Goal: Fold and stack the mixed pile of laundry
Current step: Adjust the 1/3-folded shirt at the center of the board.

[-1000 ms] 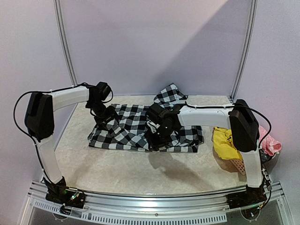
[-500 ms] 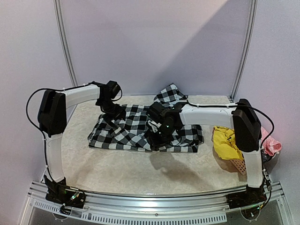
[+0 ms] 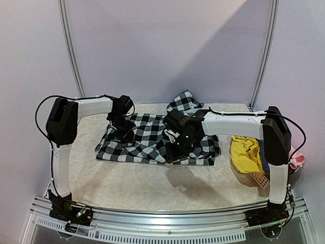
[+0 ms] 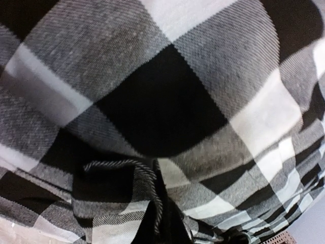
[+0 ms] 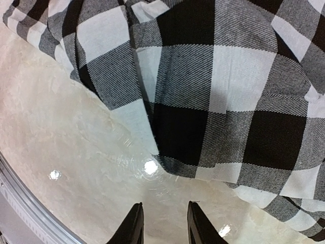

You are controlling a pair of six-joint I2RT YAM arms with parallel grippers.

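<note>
The black-and-white checked shirt (image 3: 152,140) lies spread across the middle of the table, with one sleeve (image 3: 184,101) reaching toward the back wall. My left gripper (image 3: 122,124) sits low on the shirt's back left part and is shut on a bunched fold (image 4: 152,198) of the checked cloth, which fills the left wrist view around the black fingertips. My right gripper (image 5: 165,226) hangs open just off the shirt's front edge (image 5: 203,168), with bare table between its fingertips. A bright yellow garment (image 3: 246,151) and a pink one (image 3: 298,160) are heaped at the right edge.
A salmon perforated basket (image 3: 260,179) lies tipped under the yellow garment, beside the right arm's upright link (image 3: 277,147). Bare marbled tabletop (image 3: 137,183) runs along the front, ending at the metal rail (image 3: 162,223). Pale lavender walls close the back and both sides.
The left arm has swung right onto the shirt's back left part and its jaws have shut on the cloth. The right arm has shifted slightly to the right.
</note>
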